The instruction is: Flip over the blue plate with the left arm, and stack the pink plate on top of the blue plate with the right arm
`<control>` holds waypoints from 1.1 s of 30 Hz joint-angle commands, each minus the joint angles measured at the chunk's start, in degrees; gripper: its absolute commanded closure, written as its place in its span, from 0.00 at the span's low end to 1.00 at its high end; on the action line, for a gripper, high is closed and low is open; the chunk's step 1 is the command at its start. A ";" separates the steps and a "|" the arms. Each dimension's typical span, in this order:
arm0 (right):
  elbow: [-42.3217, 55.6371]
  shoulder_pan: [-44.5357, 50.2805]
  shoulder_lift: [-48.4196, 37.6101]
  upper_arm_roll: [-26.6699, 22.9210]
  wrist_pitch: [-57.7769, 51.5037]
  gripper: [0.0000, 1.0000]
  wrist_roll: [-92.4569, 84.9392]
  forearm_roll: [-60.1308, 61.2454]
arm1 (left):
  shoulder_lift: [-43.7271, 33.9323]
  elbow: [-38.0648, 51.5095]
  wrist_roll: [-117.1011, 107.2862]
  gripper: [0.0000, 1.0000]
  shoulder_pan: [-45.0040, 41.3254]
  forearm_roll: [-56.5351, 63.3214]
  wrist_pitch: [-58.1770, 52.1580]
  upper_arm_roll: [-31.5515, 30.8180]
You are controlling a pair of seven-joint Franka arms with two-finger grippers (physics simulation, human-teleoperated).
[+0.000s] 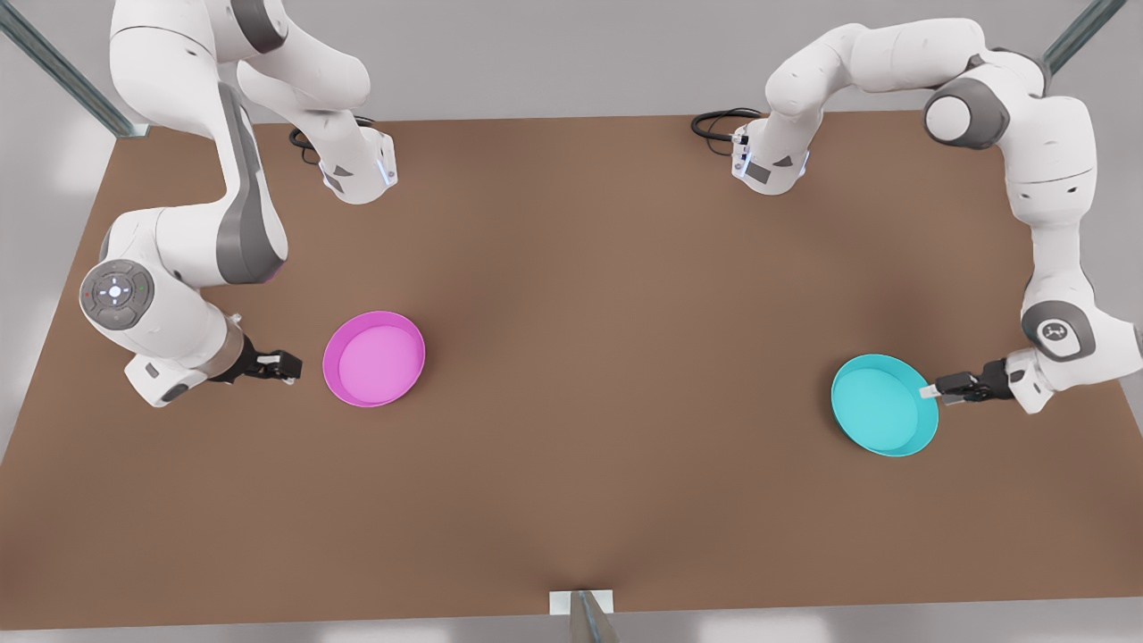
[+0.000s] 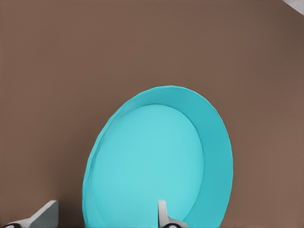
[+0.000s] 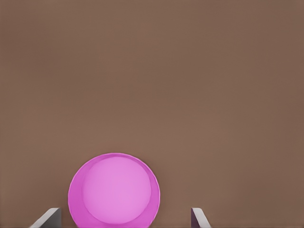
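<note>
— Cyan first: the blue plate (image 1: 880, 404), a round shallow turquoise dish with a sloping rim, sits rim-up on the brown table (image 1: 580, 375) at about four o'clock in the front view. We have the left gripper (image 1: 939, 390) at its three o'clock edge. From the left wrist view, one finger (image 2: 163, 214) lies over the inside of the dish and the other finger (image 2: 43, 214) outside it, so the jaws are spread and straddle the rim, not yet clenched on it.

— And the magenta one?

— The pink plate (image 1: 374, 358), a round shallow magenta dish with a paler inside, lies also rim-up at about eight o'clock, well apart from the blue plate. Our right gripper (image 1: 284, 366) hangs just beside its nine o'clock edge, apart from it, jaws released; in the right wrist view both fingertips stand wide of the dish (image 3: 114, 191). That arm waits.

— So which step are we in?

— We judge it the grasp before the flip: nothing turned over, nothing stacked. The next move calls for us to close the left fingers on the rim wall, lift that edge, and roll the wrist so the dish lands base-up. A thin sloping rim may slip, so we would want a firm pinch before lifting.
</note>
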 commanded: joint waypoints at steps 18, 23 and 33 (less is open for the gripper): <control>0.00 -0.18 0.65 0.00 0.09 0.00 0.00 -0.06 | 1.93 -0.76 0.44 0.44 0.53 -2.30 -0.84 0.43; 0.00 -0.18 0.83 0.00 0.09 0.00 -0.09 -0.06 | 2.37 -0.76 0.44 0.49 0.53 -2.30 -0.84 0.70; 0.09 -0.26 1.00 -0.08 0.09 0.00 -0.09 -0.14 | 2.90 -0.67 -0.17 0.52 0.53 -2.21 -0.93 0.96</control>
